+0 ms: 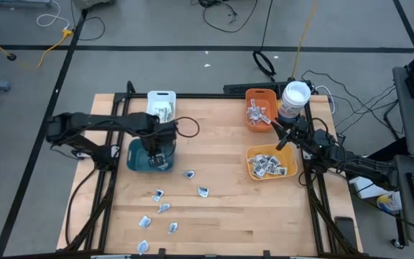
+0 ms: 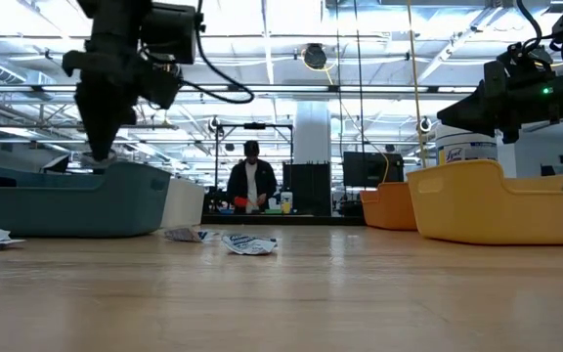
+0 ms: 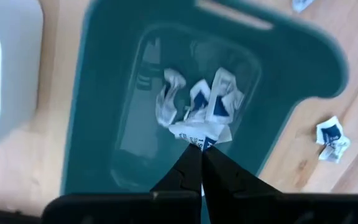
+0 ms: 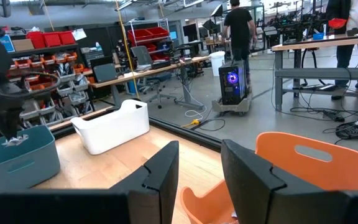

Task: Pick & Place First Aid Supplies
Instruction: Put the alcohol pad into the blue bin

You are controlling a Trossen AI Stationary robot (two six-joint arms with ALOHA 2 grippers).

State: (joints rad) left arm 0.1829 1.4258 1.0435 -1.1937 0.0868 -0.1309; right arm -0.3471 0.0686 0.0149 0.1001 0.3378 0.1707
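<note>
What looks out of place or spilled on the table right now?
Nothing is damaged. Several first aid packets lie scattered loose on the bare wood table in front of the teal bin, not yet binned. The left claw holds one packet over that bin.

overhead, table-level, two wrist views
</note>
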